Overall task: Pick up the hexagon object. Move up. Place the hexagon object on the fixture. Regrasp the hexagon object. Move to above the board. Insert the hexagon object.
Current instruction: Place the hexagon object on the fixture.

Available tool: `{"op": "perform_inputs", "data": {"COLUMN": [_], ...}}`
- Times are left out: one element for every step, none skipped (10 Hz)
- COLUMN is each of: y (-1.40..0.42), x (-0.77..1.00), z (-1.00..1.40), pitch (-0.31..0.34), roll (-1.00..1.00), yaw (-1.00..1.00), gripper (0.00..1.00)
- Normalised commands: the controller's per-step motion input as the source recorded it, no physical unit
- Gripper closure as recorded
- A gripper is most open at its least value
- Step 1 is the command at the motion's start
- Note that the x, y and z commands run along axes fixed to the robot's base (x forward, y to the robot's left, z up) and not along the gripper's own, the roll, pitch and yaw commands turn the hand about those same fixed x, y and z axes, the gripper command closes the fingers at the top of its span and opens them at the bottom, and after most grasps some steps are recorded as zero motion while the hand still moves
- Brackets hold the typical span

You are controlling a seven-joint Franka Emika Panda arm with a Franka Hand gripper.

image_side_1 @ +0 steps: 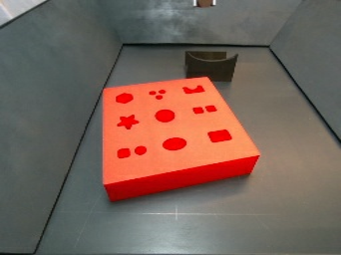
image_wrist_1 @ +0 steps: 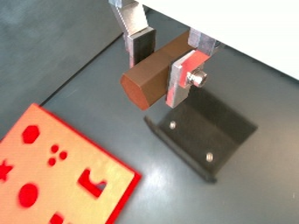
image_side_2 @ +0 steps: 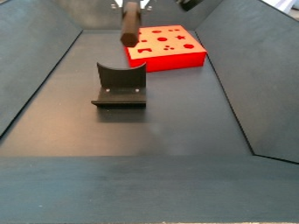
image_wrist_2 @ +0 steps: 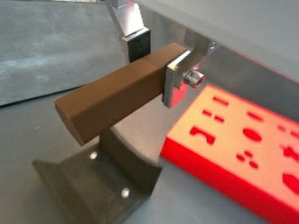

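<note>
The hexagon object [image_wrist_1: 149, 77], a dark brown prism with a hexagonal end face, is held in the air by my gripper [image_wrist_1: 162, 59], which is shut on it near one end. In a wrist view the peg [image_wrist_2: 107, 101] juts far out from the fingers [image_wrist_2: 176, 80]. The fixture [image_wrist_1: 201, 133] sits on the floor below the peg, clear of it, and shows again in both side views [image_side_1: 210, 63] [image_side_2: 119, 86]. In a side view the peg [image_side_2: 129, 26] hangs high above the floor, between the fixture and the red board [image_side_2: 170, 45]. The board [image_side_1: 170, 125] lies flat with cut-out holes.
Grey sloping walls [image_side_1: 67, 80] enclose the dark floor [image_side_2: 152, 166] on all sides. The board [image_wrist_1: 59, 171] lies beside the fixture. Only the gripper's tip [image_side_1: 202, 3] shows at the upper edge of a side view.
</note>
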Motion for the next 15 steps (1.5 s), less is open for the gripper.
{"op": "perform_inputs", "data": {"y": [0.03,0.03,0.04,0.04,0.04,0.13,0.13,0.13,0.13,0.14,0.14,0.13,0.13,0.1,0.08], "x": [0.46,0.32,0.25,0.16,0.05,0.11,0.12,0.14,0.15,0.15,0.16,0.16,0.17,0.13,0.11], "z": [-0.01,-0.01,-0.01,-0.01,0.0,-1.0,-1.0,-1.0,-1.0,-1.0,-1.0,-1.0,-0.97,-0.69,-0.56], "pitch": [0.122,0.112,0.099,0.082,0.05,0.143,0.13,0.15,0.143,0.096,0.07,0.031,0.003,-0.023,-0.033], "roll": [-1.0,-0.85,-0.73,-0.56,-0.32,-1.0,-1.0,-0.95,-0.79,-0.57,-0.45,-0.26,-0.2,-0.16,-0.14], "yaw": [-0.12,-0.13,-0.12,-0.12,-0.11,-0.14,-0.14,-0.17,-0.17,-0.17,-0.18,-0.16,-0.15,-0.13,-0.12], "gripper": [1.0,1.0,1.0,1.0,1.0,1.0,1.0,1.0,1.0,1.0,1.0,1.0,1.0,1.0,1.0]}}
